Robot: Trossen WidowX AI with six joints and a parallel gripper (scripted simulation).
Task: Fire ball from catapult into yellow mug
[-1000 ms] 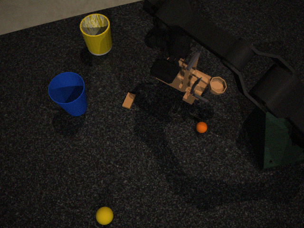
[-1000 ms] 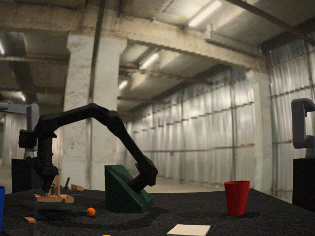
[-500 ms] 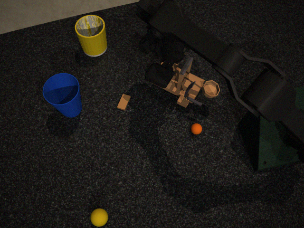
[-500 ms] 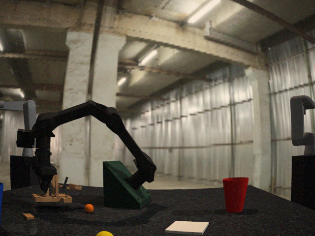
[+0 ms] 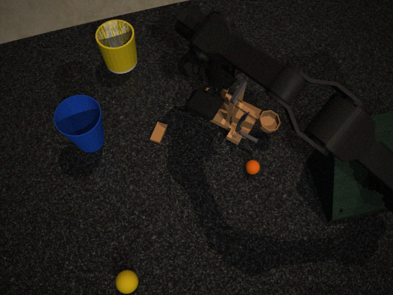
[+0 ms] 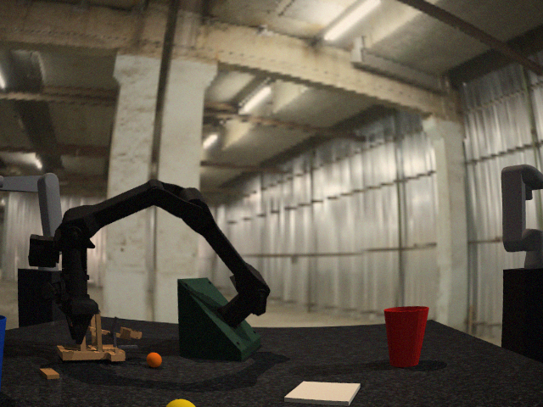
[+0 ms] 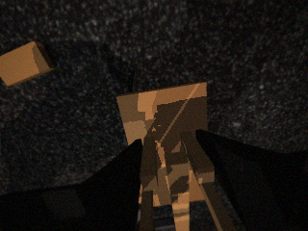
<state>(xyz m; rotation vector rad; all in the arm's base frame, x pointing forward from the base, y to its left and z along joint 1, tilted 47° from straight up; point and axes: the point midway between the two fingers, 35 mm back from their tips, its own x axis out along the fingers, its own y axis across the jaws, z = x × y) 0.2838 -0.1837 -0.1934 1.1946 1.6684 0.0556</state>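
The wooden catapult [image 5: 252, 108] [image 6: 89, 354] [image 7: 146, 103] stands upright on the dark table, below my arm. Its cup [image 5: 269, 121] is empty and points away from the yellow mug. My gripper [image 5: 217, 93] [image 6: 79, 342] [image 7: 168, 139] points down and is shut on the catapult's wooden frame; the exact contact is partly hidden by the dark fingers. The orange ball [image 5: 253, 166] [image 6: 153, 359] lies on the table beside the catapult, apart from it. The yellow mug [image 5: 122, 58] stands upright at the upper left in the top view.
A blue cup [image 5: 91, 139] stands below the yellow mug in the top view. A small wooden block [image 5: 158, 132] [image 6: 49, 373] [image 7: 21, 64] lies between it and the catapult. A yellow ball [image 5: 126, 281], green wedge [image 5: 352, 190] [image 6: 197, 324], red cup [image 6: 404, 337] and white tile [image 6: 323, 392] are farther off.
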